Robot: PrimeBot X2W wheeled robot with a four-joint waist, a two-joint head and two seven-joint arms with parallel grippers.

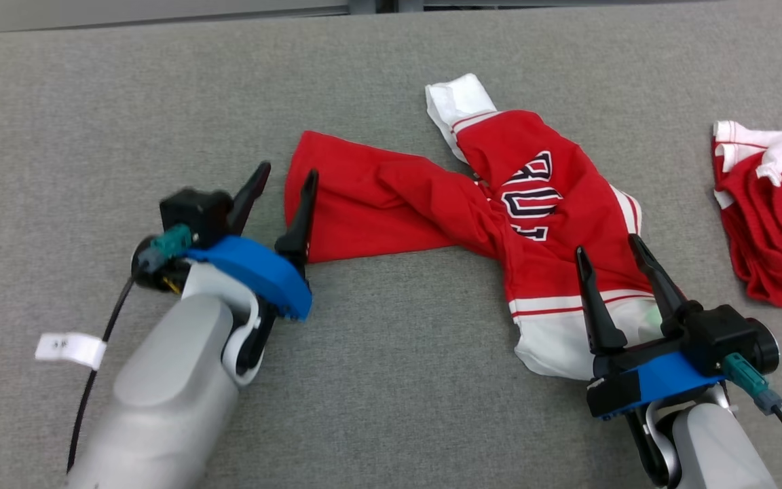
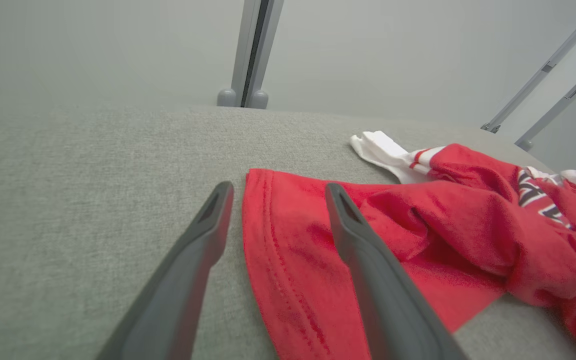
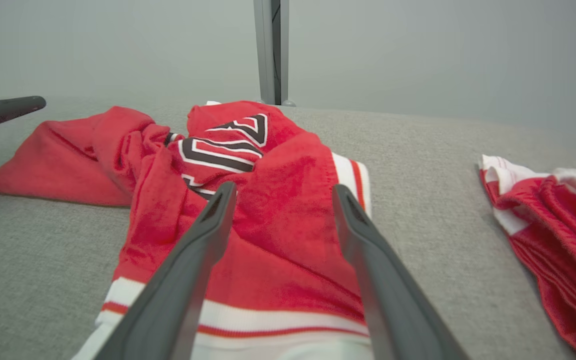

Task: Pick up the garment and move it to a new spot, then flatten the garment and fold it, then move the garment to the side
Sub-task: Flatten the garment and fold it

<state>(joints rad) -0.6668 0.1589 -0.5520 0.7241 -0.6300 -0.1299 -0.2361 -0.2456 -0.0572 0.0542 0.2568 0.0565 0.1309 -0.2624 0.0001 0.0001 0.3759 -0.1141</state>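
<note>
The garment (image 1: 432,204) is a red shirt with white striped trim and dark lettering, lying crumpled and twisted on the grey table; it also shows in the left wrist view as garment (image 2: 418,235) and in the right wrist view as garment (image 3: 268,215). My left gripper (image 1: 287,178) is open at the garment's left hem, one finger over the red cloth and one over the bare table (image 2: 68,200). My right gripper (image 1: 608,246) is open above the white-banded near end, nothing between its fingers.
A second red and white garment (image 1: 778,224) lies bunched at the right edge of the table, seen too at the right of the right wrist view (image 3: 553,240). A white tag (image 1: 68,350) hangs on the left arm's cable. A grey post (image 3: 270,50) stands behind the table.
</note>
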